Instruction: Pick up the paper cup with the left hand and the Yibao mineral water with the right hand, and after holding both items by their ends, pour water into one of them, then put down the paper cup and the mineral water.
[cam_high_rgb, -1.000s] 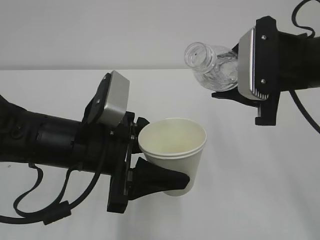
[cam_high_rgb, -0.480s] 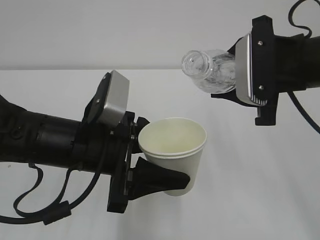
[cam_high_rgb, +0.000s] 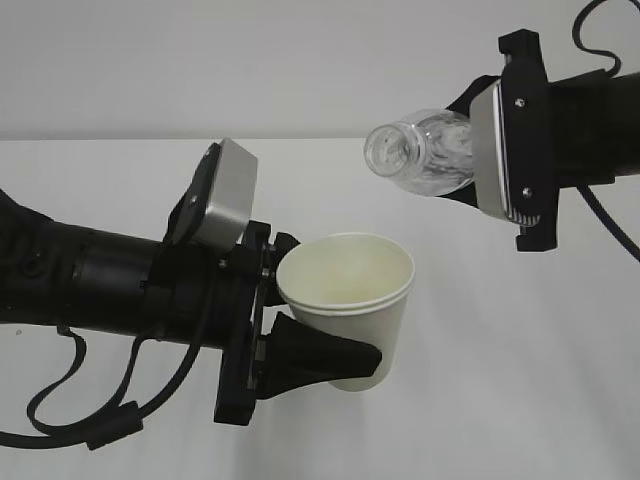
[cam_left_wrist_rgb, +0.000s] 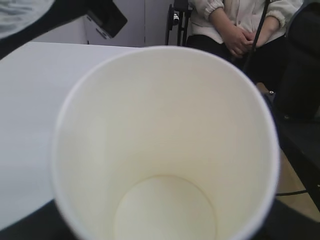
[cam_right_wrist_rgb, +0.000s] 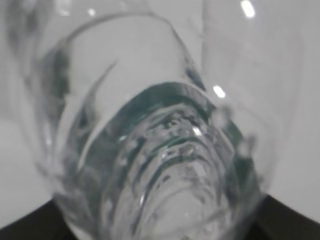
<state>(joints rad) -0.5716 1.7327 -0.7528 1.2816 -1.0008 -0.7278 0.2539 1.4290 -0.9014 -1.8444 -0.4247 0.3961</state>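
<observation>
My left gripper (cam_high_rgb: 300, 345) is shut on the white paper cup (cam_high_rgb: 350, 310) and holds it upright above the table, mouth up. The cup fills the left wrist view (cam_left_wrist_rgb: 165, 150); its cream inside looks dry and empty. My right gripper (cam_high_rgb: 470, 160) is shut on the Yibao mineral water bottle (cam_high_rgb: 425, 155) and holds it tilted, its capless neck pointing left and slightly down, above and a little right of the cup. The clear ribbed bottle fills the right wrist view (cam_right_wrist_rgb: 160, 150). No stream of water shows between bottle and cup.
The white table (cam_high_rgb: 520, 380) runs under both arms against a pale wall. In the left wrist view a seated person (cam_left_wrist_rgb: 240, 30) and dark chairs are beyond the table's far edge.
My right gripper has rolled and tipped the bottle's neck lower, its mouth now turned more toward the cup. The left gripper and cup have stayed put.
</observation>
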